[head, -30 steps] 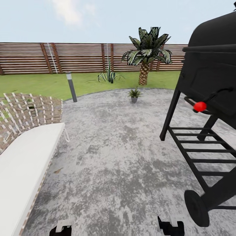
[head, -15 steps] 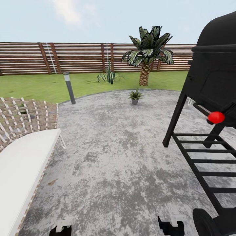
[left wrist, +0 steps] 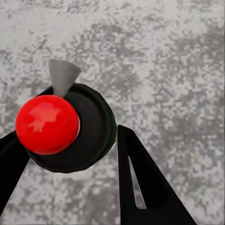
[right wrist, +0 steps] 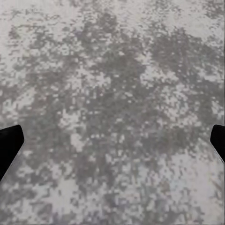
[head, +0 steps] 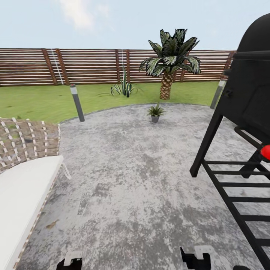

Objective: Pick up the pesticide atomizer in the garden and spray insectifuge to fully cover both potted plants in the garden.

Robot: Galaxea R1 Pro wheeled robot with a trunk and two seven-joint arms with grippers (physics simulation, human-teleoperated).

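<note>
One potted plant [head: 155,112], a low green rosette in a small grey pot, stands at the far side of the round grey patio [head: 142,180], well ahead of me. In the left wrist view my left gripper [left wrist: 70,154] is shut on the pesticide atomizer [left wrist: 91,129], seen end-on as a dark green round top with a red knob and a grey nozzle. My right gripper [right wrist: 112,145] hangs open over bare paving with nothing between its fingers. Both grippers, left gripper [head: 69,261] and right gripper [head: 195,258], sit low at the bottom edge of the head view.
A big black grill on a slatted stand [head: 240,123] crowds the right side. A woven lounger with a white cushion [head: 22,187] lies on the left. A grey bollard [head: 77,103], a spiky plant [head: 122,88], a palm [head: 169,56] and the slat fence [head: 86,65] lie beyond.
The whole head view has shifted as I roll forward: grill and lounger slide outward and the patio opens up. The grippers keep their pose.
</note>
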